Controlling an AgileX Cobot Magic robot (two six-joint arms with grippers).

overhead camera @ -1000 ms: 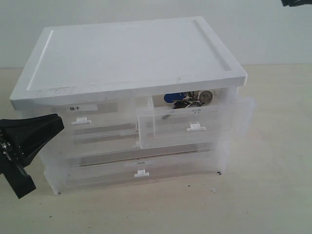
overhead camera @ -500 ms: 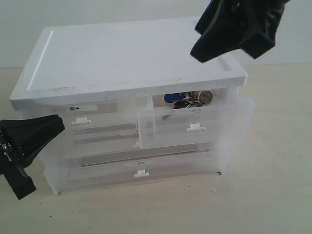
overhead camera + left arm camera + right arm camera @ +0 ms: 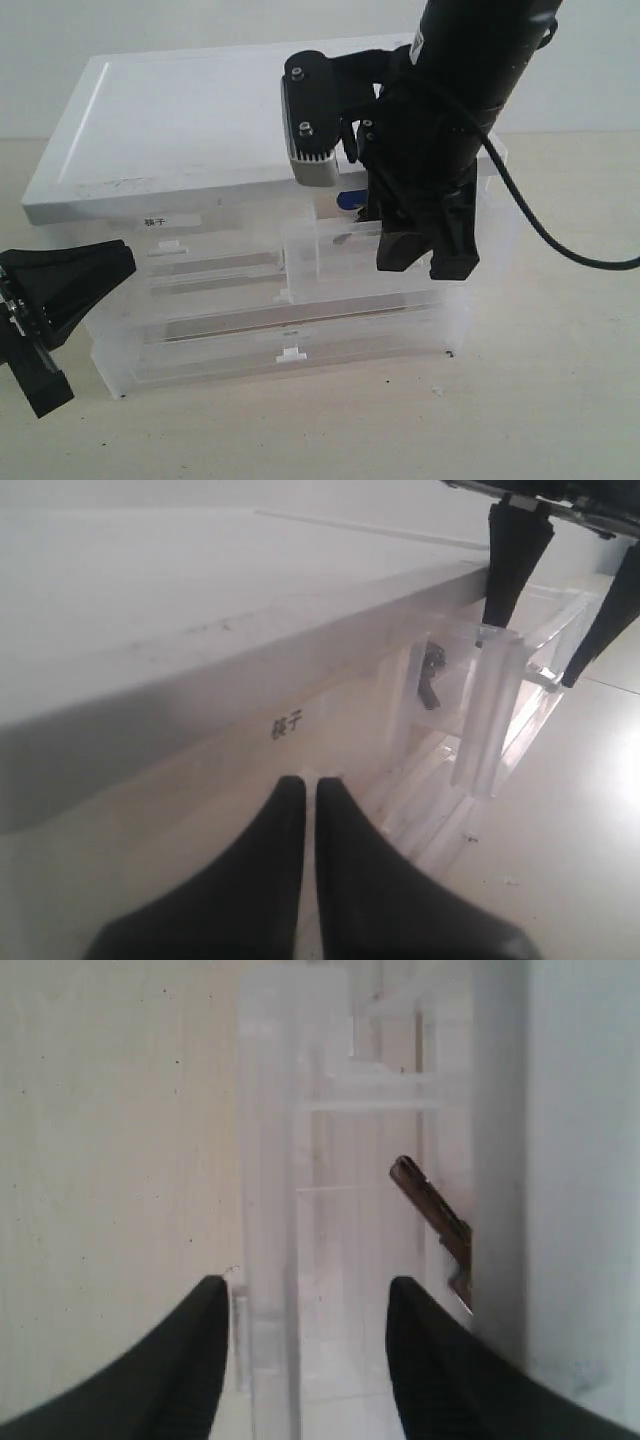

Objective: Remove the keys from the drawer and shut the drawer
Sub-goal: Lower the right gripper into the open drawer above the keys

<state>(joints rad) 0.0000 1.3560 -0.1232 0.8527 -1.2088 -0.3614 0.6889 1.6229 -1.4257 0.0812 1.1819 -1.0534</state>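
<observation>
Half open and empty, the black right tool (image 3: 428,258) hangs over the pulled-out translucent plastic drawer (image 3: 320,265) whose blue-tagged metal keys (image 3: 432,1218) lie at the back, so a descending finger may strike the drawer's front.

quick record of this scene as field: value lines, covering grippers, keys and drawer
drawer: pulled out, upper row of the cabinet, right half in the exterior view
keys: inside the drawer, not gripped
right gripper: open, over the drawer, one finger on each side of its front wall, holding nothing
left gripper: shut, empty, by the cabinet's front left
task state: keys not yet out, drawer open
</observation>
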